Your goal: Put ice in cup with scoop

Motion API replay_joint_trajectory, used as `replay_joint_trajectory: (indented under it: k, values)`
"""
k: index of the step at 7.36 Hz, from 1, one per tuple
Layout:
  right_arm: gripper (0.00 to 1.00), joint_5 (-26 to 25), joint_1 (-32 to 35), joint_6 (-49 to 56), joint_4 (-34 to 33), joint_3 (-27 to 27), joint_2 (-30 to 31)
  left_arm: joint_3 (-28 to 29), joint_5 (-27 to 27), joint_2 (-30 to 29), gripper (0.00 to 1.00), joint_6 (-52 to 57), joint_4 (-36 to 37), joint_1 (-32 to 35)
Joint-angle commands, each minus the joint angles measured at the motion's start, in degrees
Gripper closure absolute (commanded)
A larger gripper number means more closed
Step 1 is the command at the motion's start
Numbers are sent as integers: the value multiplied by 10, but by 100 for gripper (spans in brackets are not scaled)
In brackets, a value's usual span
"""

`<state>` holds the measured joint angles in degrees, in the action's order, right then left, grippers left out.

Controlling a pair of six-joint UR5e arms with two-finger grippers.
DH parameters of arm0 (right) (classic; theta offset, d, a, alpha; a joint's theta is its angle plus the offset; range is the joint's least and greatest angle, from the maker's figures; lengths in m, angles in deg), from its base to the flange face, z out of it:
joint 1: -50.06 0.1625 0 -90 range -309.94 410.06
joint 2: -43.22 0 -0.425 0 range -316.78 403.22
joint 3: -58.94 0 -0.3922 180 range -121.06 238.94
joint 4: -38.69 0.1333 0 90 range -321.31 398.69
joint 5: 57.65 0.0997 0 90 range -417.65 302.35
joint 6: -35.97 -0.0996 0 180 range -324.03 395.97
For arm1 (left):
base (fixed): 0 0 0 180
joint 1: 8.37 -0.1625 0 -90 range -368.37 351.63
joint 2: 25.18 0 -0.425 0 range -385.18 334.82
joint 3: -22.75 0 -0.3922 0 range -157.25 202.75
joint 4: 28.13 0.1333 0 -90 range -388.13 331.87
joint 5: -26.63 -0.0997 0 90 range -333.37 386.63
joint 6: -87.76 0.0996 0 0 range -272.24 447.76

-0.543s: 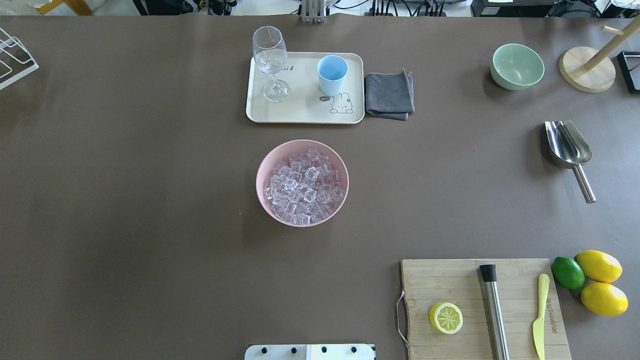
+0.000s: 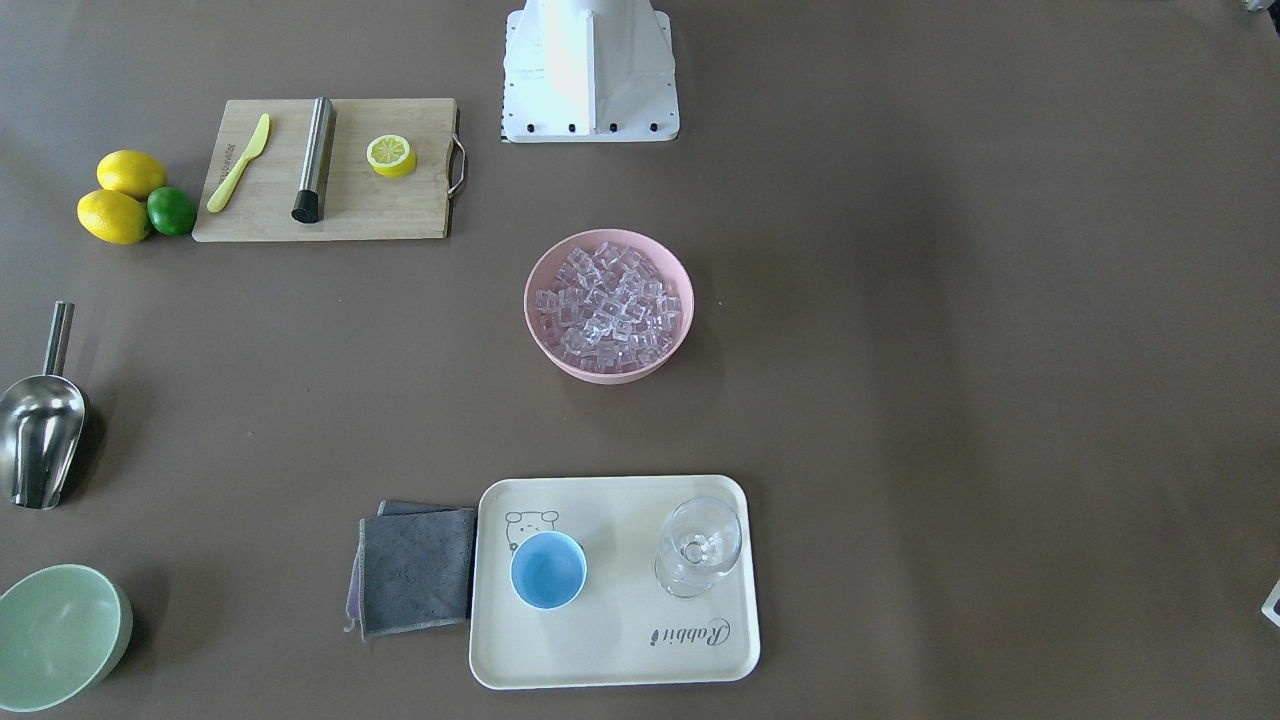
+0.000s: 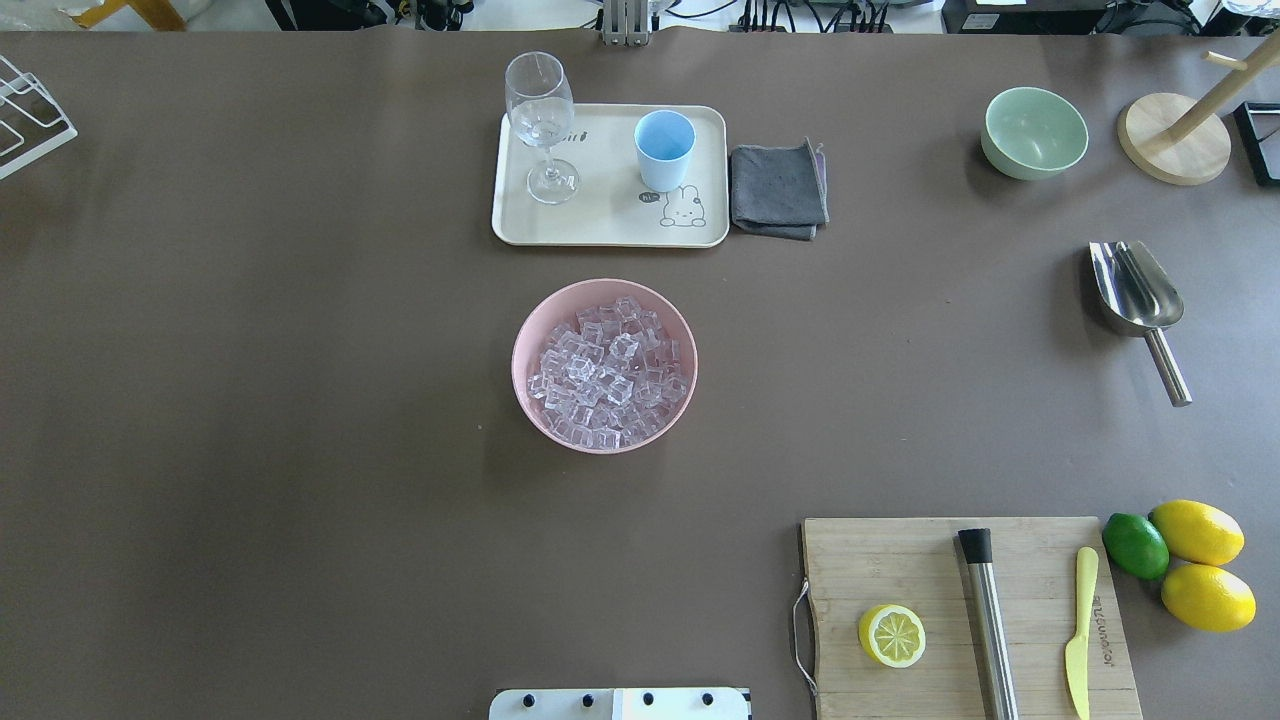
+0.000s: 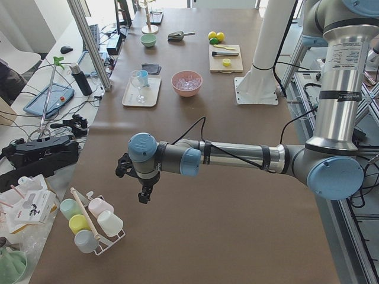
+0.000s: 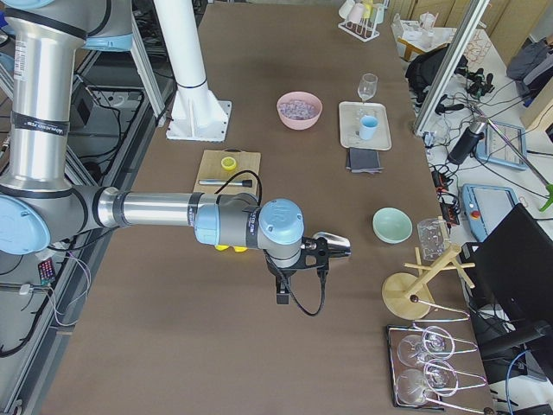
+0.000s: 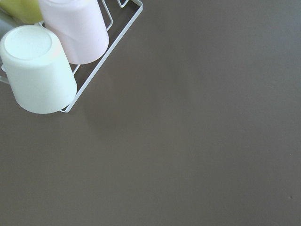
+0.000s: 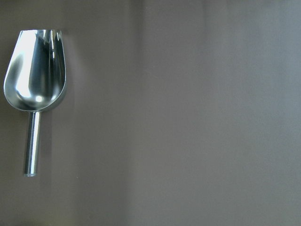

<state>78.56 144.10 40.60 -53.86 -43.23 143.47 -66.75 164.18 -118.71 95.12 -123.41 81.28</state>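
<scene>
Over the table, left gripper and right gripper are both hanging well away from the pink bowl; both are open. The scoop is lying far off the bowl's right, the cup is standing beyond the bowl, and the ice is sitting inside it.

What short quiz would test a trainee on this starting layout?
1. True or false: the scoop already holds ice.
2. The cup stands on: A) the tray; B) the cutting board; C) the grey cloth.
3. Fill in: the ice is piled in the ___ bowl.

Key: 1 false, the scoop lies empty on the table; 2 A; 3 pink.
</scene>
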Motion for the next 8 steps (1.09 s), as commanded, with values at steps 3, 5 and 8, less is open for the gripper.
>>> replay_joint_trajectory:
  k: [3,5,8]
  values:
    - [0,-1,0,-4,0,3,2,-18,2,-9,0,3,-2,-10]
    - [0,-3,-6,-8,0,5,4,-64,2,-9,1,3,-4,-87]
    - [0,-6,-84,-196,87,-7,-1,-85,0,-10,1,4,-7,-127]
